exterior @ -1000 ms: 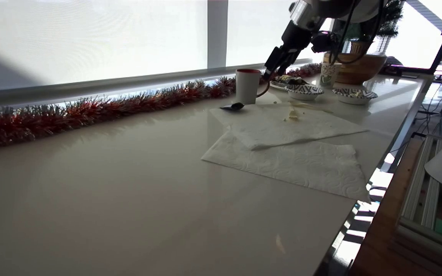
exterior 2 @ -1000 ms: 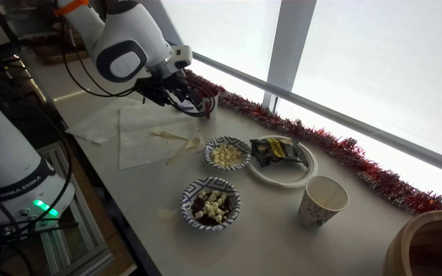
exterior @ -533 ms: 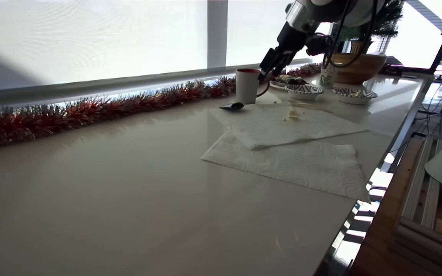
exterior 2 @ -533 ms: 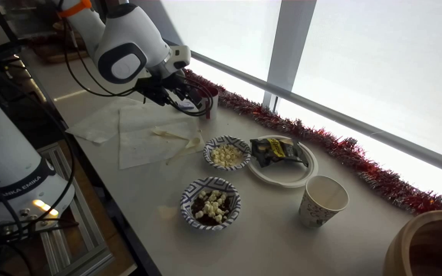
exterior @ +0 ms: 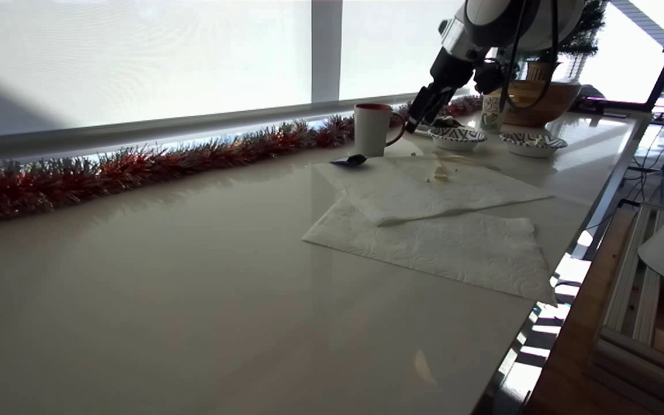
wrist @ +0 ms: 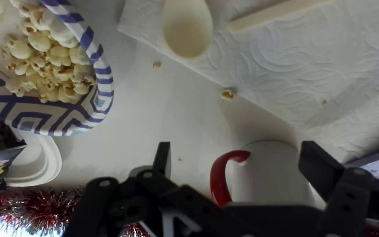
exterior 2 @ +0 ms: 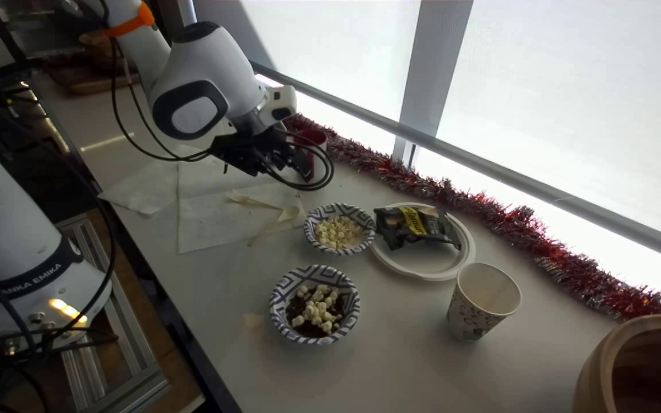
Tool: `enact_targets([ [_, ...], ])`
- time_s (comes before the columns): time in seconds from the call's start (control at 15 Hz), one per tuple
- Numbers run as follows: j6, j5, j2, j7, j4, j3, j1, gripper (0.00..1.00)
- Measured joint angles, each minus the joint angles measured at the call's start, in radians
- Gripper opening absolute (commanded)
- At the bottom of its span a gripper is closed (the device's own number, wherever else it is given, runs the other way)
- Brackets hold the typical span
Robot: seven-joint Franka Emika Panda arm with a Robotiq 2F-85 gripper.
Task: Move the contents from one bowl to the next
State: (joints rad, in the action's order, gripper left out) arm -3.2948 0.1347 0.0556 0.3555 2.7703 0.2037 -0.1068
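Note:
Two paper bowls with a blue zigzag pattern stand on the table in both exterior views. The bowl nearer the mug (exterior 2: 330, 210) holds popcorn (exterior 2: 337, 232). In the other bowl (exterior 2: 319, 275), popcorn lies over something dark red. Popcorn (wrist: 51, 65) fills part of the nearer bowl (wrist: 58, 120) at the upper left of the wrist view. My gripper (wrist: 240, 161) is wide open, and no fingertip is seen gripping anything. Below it in that view show a white mug (wrist: 271, 174) and its red handle. An exterior view has the gripper (exterior: 419, 123) just beside the mug's handle.
A pale spoon (exterior 2: 288, 214) and fork (exterior 2: 250, 201) lie by paper towels (exterior 2: 216, 223). Past the bowls are a plate (exterior 2: 431, 265) with a snack bag (exterior 2: 416, 225), a paper cup (exterior 2: 482, 304) and a wooden bowl (exterior 2: 600, 367). Tinsel (exterior: 136, 167) lines the window side.
The gripper shifted only slightly and stayed close by the mug, standing a little lower now. The base light turned from green to yellow. Bowls, popcorn and mug stayed put.

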Motion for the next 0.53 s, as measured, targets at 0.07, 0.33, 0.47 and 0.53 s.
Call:
enact_targets([
  [0.07,0.006,-0.001,0.001,0.007,0.000,-0.004,0.000,1.00],
  [0.33,0.008,-0.001,0.002,0.010,0.000,-0.047,0.000,1.00],
  [0.47,0.008,-0.001,0.003,0.010,-0.001,-0.063,0.002,1.00],
  [0.53,0.008,-0.001,0.003,0.010,-0.001,-0.073,0.007,1.00],
])
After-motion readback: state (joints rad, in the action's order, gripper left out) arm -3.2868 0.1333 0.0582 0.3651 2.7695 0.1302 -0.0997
